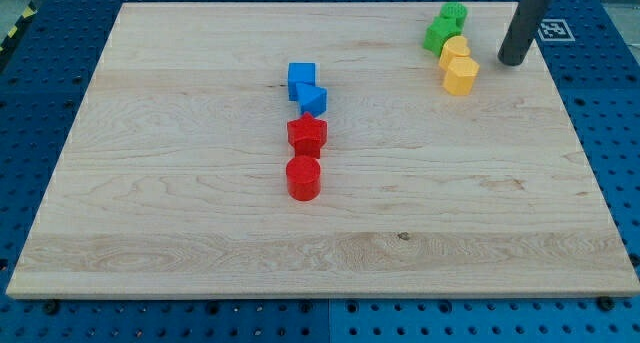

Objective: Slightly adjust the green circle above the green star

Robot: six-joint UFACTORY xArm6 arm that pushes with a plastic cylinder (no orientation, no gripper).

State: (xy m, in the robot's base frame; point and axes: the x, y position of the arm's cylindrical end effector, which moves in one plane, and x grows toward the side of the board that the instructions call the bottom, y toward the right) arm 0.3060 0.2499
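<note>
The green circle [454,14] sits near the view's top right of the wooden board, touching the green star [440,34] just below and left of it. My tip [513,60] stands to the right of both green blocks, about level with the yellow blocks and a short gap from them. The rod rises from it out of the view's top edge.
Two yellow blocks [455,52] [460,76] lie in a line below the green star. Near the middle, a blue cube [301,79], a second blue block [313,99], a red star [307,135] and a red cylinder [303,177] form a column. The board's [150,233] right edge is close to my tip.
</note>
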